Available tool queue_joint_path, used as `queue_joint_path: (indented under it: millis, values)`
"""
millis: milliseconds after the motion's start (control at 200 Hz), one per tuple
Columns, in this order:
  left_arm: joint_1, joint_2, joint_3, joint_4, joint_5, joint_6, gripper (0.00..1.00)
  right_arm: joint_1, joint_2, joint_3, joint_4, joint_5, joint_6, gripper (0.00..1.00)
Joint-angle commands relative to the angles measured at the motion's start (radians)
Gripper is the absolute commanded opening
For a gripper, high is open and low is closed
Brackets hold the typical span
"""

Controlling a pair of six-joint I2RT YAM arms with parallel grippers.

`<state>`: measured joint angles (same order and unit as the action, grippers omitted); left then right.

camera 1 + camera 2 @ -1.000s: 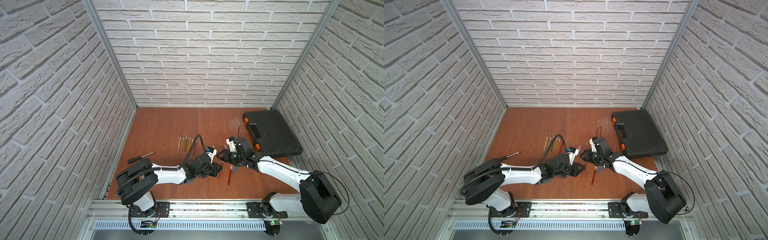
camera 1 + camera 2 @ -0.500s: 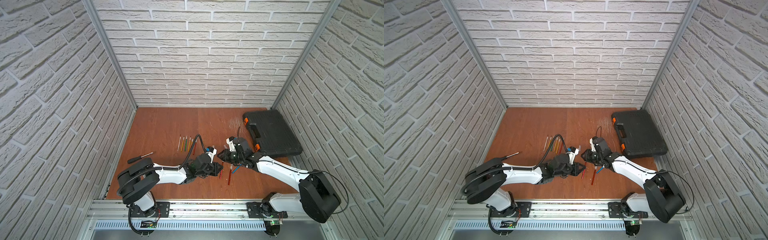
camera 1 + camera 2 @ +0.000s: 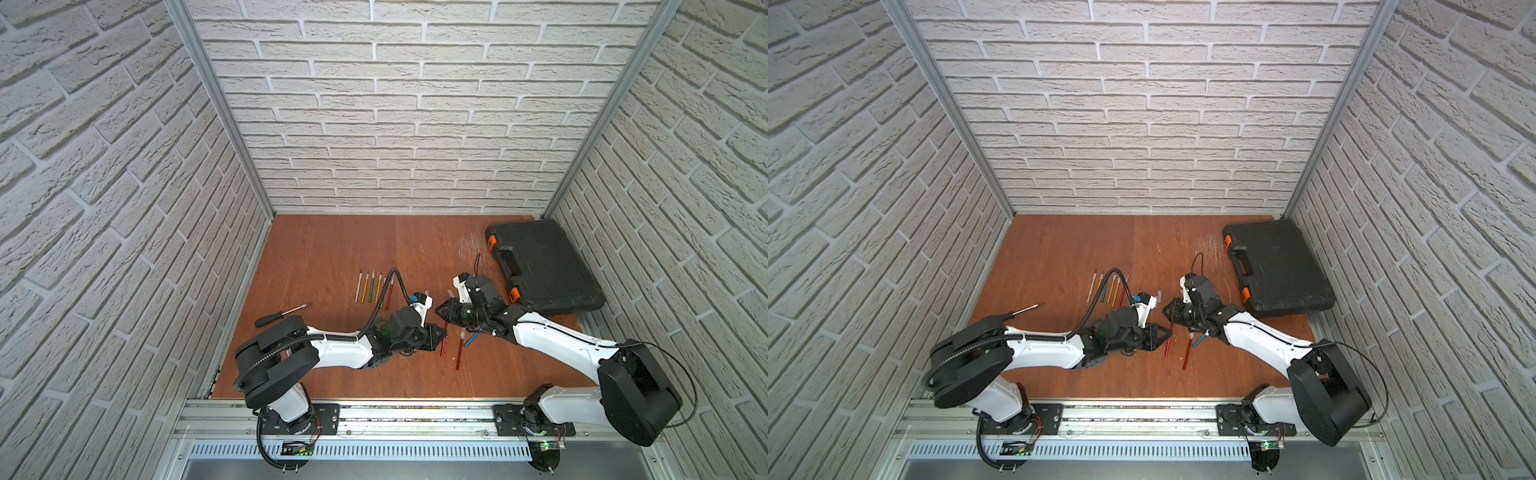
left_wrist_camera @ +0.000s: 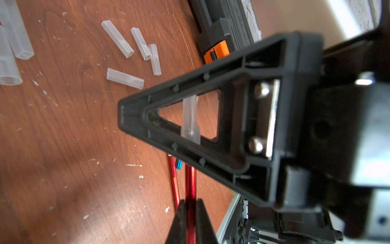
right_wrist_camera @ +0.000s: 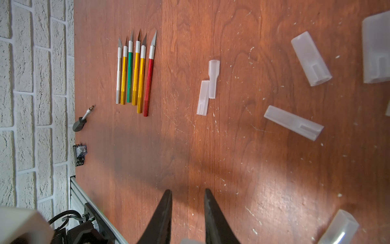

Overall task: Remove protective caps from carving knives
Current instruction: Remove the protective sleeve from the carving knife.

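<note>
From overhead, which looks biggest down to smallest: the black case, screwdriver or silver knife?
In a top view, largest to smallest:
1. black case, far biggest
2. screwdriver
3. silver knife, shorter and thinner
All sit similarly far from the camera.

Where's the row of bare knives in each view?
Both top views: row mid-table, right of the screwdriver.
Left wrist: not in it.
Right wrist: row with blades bare, screwdriver nearby.
Landmark: the screwdriver, next to the row wherever it shows.
</note>
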<state>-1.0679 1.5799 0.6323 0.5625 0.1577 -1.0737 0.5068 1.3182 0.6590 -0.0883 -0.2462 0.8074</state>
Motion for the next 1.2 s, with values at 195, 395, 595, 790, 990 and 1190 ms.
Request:
queue_joint_path:
  millis: [195,395,595,790,990,1190]
  values:
    - [0.008,0.015,-0.026,0.102,0.001,-0.020,0.02,0.012,-0.033,0.026,-0.003,0.036,-0.029,0.24]
    - [0.021,0.060,-0.015,0.172,0.035,-0.029,0.02,0.012,-0.026,0.033,0.003,0.042,-0.060,0.23]
    - [0.024,0.088,0.009,0.196,0.050,-0.038,0.02,0.017,-0.007,0.033,0.036,0.039,-0.056,0.24]
    - [0.026,0.085,0.006,0.191,0.056,-0.037,0.02,0.018,-0.011,0.029,0.028,0.050,-0.065,0.24]
    - [0.026,0.072,-0.002,0.188,0.055,-0.039,0.02,0.018,-0.012,0.040,0.002,0.066,-0.090,0.21]
    - [0.026,0.068,0.001,0.177,0.055,-0.039,0.01,0.019,-0.012,0.053,-0.017,0.077,-0.109,0.19]
